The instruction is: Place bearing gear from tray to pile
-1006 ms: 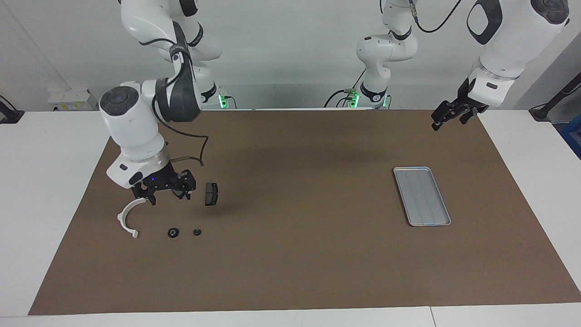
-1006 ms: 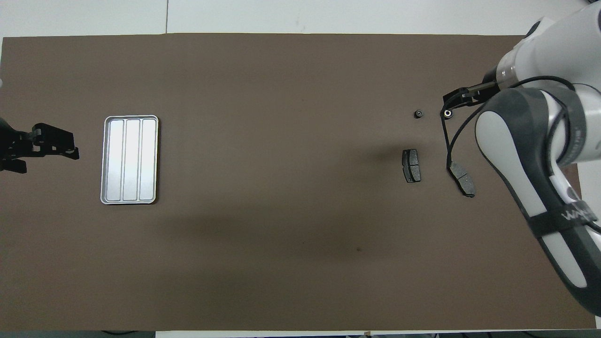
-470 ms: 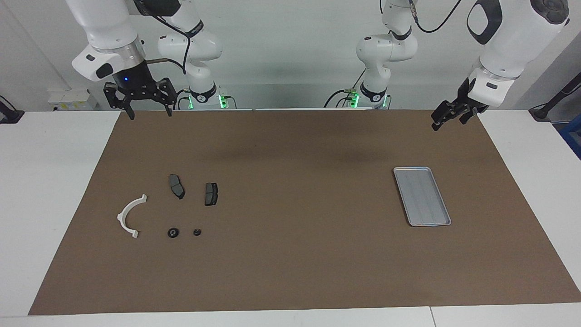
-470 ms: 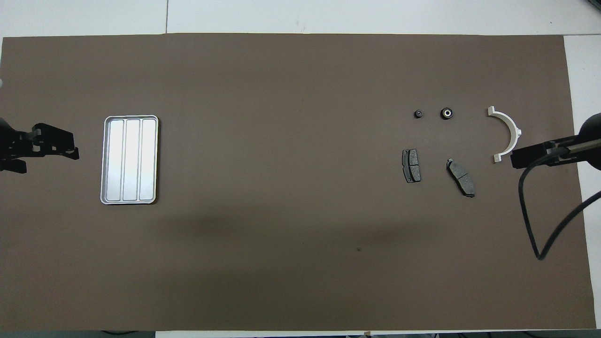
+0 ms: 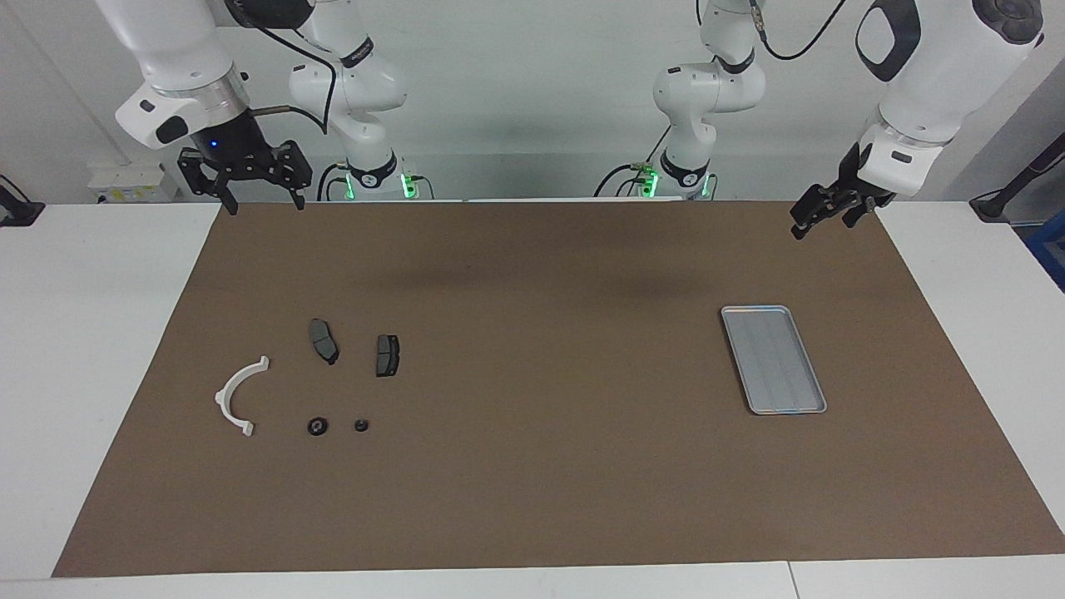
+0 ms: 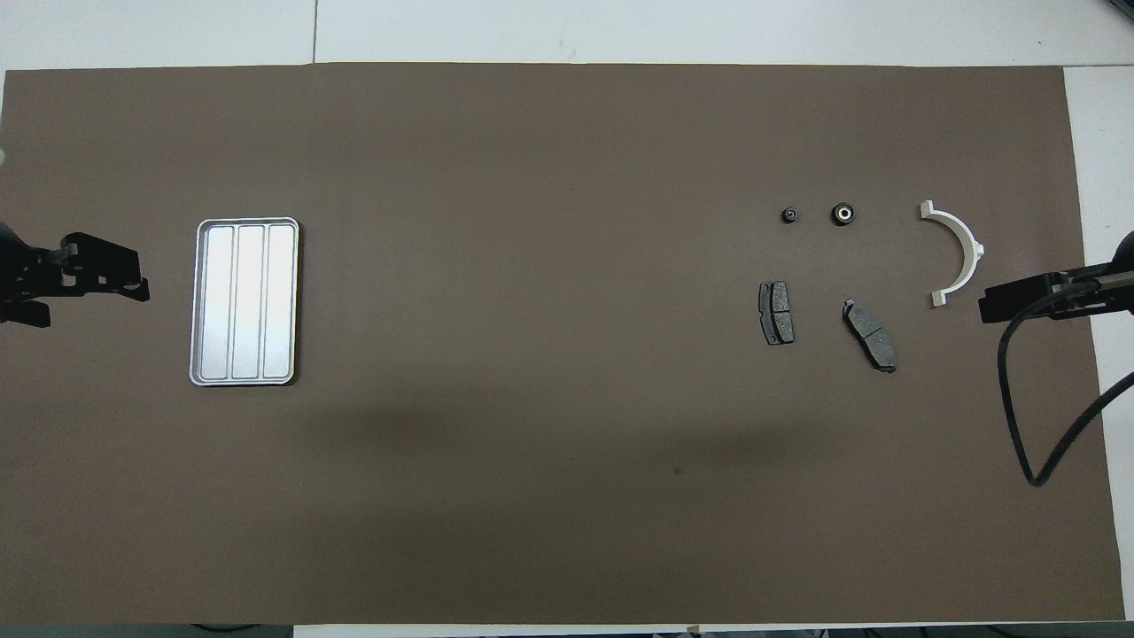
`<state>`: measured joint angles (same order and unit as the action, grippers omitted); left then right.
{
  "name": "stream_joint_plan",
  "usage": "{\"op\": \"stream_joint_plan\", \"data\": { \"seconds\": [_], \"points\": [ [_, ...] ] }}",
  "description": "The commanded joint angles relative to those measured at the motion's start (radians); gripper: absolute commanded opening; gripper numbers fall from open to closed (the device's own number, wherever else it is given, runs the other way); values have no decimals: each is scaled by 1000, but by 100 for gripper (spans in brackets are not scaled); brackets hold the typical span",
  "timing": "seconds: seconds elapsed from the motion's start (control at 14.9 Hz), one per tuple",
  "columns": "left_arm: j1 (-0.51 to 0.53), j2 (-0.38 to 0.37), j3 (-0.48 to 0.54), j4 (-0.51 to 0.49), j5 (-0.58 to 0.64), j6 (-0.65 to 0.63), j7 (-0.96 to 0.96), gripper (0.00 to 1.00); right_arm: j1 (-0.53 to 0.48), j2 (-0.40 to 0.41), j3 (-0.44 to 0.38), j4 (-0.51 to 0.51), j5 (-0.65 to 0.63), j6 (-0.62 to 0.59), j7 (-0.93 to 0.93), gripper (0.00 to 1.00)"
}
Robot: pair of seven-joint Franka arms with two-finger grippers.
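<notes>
The silver-grey tray (image 5: pixel 774 359) lies empty toward the left arm's end of the table; it also shows in the overhead view (image 6: pixel 244 301). The pile lies toward the right arm's end: a white half-ring bracket (image 5: pixel 223 395) (image 6: pixel 973 248), two dark brake pads (image 5: pixel 324 341) (image 5: pixel 387 355), and two small dark round parts. The larger one, with a pale centre, is the bearing gear (image 5: pixel 317 426) (image 6: pixel 842 213). The smaller round part (image 5: pixel 361 425) lies beside it. My right gripper (image 5: pixel 244 187) is open, empty and raised over the right arm's end of the mat. My left gripper (image 5: pixel 824 218) waits open and raised, off the tray's outer side.
A brown mat (image 5: pixel 549 466) covers most of the white table. The right arm's black cable (image 6: pixel 1019 425) hangs over the mat's end beside the pile.
My right gripper has lifted from well above the pile and drawn out to the right arm's end of the mat, uncovering a brake pad. The left arm has not moved.
</notes>
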<state>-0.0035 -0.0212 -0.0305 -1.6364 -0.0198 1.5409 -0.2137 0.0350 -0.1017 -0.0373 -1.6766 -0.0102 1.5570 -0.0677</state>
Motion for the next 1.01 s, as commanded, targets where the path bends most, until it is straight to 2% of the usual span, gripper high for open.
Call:
{"op": "stream_joint_plan", "data": {
  "seconds": [0.0,0.2,0.94],
  "points": [
    [0,-6,0,-6,-6,-8,8,100,-17,-6,8,-14,22,35,20,100],
    [0,-6,0,-6,-6,-8,8,100,-13,-6,11,-14,21,40,72,100],
    [0,-6,0,-6,-6,-8,8,100,-3,-12,13,-14,18,29,78,100]
  ]
}}
